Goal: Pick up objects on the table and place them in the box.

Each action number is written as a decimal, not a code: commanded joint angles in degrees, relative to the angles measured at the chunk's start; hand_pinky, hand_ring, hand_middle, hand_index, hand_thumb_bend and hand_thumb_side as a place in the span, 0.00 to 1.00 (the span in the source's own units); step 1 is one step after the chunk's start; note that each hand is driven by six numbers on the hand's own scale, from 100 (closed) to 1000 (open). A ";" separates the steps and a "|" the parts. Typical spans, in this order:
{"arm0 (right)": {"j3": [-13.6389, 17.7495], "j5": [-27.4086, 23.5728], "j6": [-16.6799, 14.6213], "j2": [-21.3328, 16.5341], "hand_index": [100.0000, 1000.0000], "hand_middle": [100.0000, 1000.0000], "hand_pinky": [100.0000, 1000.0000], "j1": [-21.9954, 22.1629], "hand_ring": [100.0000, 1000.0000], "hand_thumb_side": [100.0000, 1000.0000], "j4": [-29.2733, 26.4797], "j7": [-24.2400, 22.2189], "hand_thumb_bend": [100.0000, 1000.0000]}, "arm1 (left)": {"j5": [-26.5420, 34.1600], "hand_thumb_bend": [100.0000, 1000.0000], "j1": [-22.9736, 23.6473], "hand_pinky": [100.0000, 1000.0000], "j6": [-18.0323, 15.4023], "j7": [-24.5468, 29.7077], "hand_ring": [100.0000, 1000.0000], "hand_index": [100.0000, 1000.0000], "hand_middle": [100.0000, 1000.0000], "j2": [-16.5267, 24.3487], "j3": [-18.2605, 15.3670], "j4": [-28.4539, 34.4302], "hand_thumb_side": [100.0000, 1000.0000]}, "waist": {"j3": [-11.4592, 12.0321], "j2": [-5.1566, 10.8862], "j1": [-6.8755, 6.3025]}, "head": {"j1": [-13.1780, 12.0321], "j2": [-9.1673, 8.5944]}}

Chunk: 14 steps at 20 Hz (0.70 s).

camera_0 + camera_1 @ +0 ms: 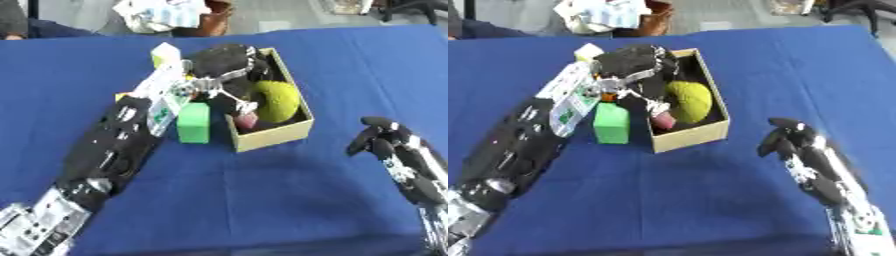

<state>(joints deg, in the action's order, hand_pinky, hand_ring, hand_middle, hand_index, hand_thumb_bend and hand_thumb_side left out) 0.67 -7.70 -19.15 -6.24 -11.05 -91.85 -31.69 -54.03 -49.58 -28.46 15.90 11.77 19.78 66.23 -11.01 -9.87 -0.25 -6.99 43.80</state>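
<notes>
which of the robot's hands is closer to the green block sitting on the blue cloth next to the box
Left. The left hand reaches over the tan cardboard box, just beyond the green rectangular block, its forearm alongside. The right hand hangs past the box's other side.

No readable text

We make out no words or numbers; the white label (162,111) on the left forearm (green-marked) is illegible.
</notes>
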 commanded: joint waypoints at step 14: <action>0.21 0.38 0.13 -0.31 0.80 0.51 0.54 -0.28 0.55 0.41 -0.70 0.38 0.00 | 3.97 0.00 0.89 0.73 5.56 -0.73 0.62 0.81 0.61 2.61 -5.53 7.66 0.16 | 0.21 1.14 0.43 | 0.44 -0.53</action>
<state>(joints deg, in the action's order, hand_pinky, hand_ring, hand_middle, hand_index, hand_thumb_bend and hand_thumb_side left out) 0.67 -7.54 -18.93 -6.22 -11.03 -91.85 -31.46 -52.29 -47.84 -23.80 15.10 12.58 15.44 70.86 -10.86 -9.87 -0.25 -6.51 43.76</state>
